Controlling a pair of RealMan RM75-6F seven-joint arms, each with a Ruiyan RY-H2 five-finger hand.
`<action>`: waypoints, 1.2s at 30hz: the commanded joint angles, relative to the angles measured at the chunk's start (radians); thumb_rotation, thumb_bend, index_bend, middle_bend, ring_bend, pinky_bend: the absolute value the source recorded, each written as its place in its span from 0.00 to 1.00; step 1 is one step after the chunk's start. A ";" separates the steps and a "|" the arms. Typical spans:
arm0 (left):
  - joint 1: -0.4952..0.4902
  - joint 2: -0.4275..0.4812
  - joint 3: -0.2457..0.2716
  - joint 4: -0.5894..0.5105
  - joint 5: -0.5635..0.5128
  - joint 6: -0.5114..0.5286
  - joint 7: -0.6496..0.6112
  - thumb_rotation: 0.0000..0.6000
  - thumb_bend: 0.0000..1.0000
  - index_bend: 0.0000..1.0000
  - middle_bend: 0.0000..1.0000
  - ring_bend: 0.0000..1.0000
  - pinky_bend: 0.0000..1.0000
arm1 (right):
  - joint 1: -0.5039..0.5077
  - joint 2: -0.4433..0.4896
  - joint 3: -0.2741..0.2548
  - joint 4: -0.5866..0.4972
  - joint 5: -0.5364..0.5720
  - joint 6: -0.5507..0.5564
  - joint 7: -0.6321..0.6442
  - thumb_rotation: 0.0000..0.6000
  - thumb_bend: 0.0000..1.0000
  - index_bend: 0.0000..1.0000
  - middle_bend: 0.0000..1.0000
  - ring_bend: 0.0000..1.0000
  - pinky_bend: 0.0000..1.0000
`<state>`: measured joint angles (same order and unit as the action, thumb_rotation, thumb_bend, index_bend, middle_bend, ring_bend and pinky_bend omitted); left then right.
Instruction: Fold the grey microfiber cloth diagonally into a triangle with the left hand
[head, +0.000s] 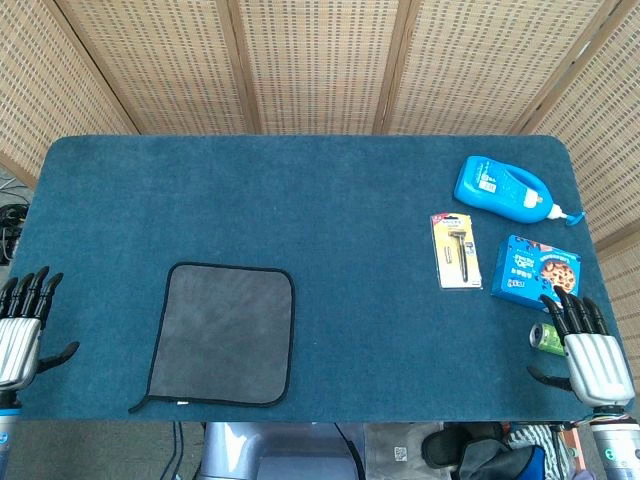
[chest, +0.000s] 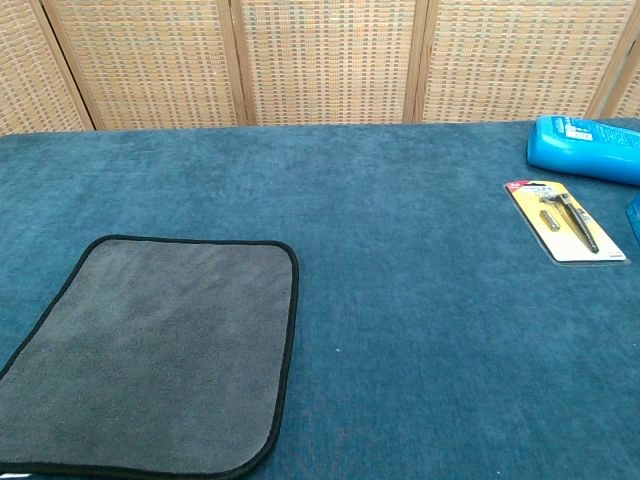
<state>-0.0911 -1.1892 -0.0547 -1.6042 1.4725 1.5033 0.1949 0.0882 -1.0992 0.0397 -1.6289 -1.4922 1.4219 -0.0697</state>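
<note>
Grey microfiber cloth (head: 223, 335) lies flat near the table's (head: 330, 200) front-left edge, soft and limp (likely light); best pinched at a corner. Left hand (head: 22, 325) waits beside it, fingers spread, empty.

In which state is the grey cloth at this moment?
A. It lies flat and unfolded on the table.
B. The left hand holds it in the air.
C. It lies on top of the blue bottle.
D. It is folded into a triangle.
A. The grey cloth lies spread flat on the table, all its black edging showing, while the left hand is off to its side, holding nothing.
</note>
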 joint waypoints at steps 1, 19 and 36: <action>-0.001 0.000 -0.001 0.000 -0.002 -0.003 0.001 1.00 0.18 0.00 0.00 0.00 0.00 | 0.000 -0.002 -0.001 0.005 0.002 -0.002 -0.002 1.00 0.00 0.05 0.00 0.00 0.00; -0.005 0.002 0.003 -0.001 0.004 -0.010 -0.006 1.00 0.17 0.00 0.00 0.00 0.00 | -0.007 0.006 0.000 -0.011 -0.004 0.016 -0.007 1.00 0.00 0.05 0.00 0.00 0.00; -0.014 0.001 0.031 -0.018 0.056 -0.023 -0.013 1.00 0.19 0.00 0.00 0.00 0.00 | -0.001 0.001 0.002 -0.001 -0.003 0.007 0.002 1.00 0.00 0.05 0.00 0.00 0.00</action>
<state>-0.1018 -1.1844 -0.0285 -1.6219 1.5208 1.4832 0.1794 0.0876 -1.0981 0.0415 -1.6302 -1.4947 1.4291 -0.0673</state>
